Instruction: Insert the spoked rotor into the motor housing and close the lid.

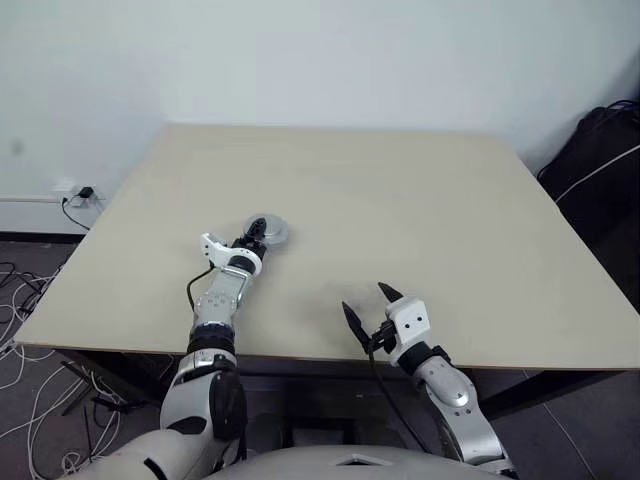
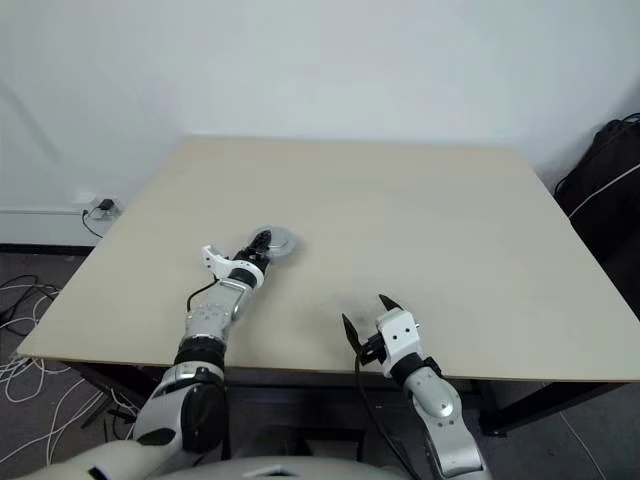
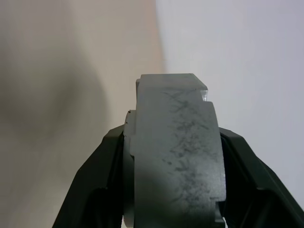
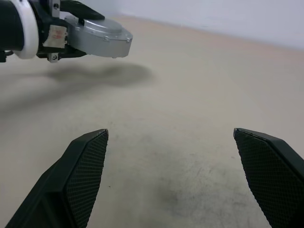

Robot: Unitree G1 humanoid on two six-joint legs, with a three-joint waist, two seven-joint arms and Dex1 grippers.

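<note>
My left gripper [image 1: 256, 233] is shut on a thick round grey metal disc [image 1: 270, 231], which I take for the motor housing with the grey lid on top. A seam runs round its side [image 4: 97, 35]. It hangs a little above the beige table [image 1: 420, 200], left of the middle, with its shadow beneath it. In the left wrist view its grey edge [image 3: 175, 152] sits between the two black fingers. My right gripper [image 1: 364, 297] stands open and empty near the table's front edge, its fingers [image 4: 90, 161] wide apart. The spoked rotor is out of view.
A black bag [image 1: 600, 150] leans by the table's far right corner. Cables [image 1: 30, 330] lie on the floor to the left, below a wall socket [image 1: 80, 192]. The table's front edge [image 1: 300, 355] runs just under my right gripper.
</note>
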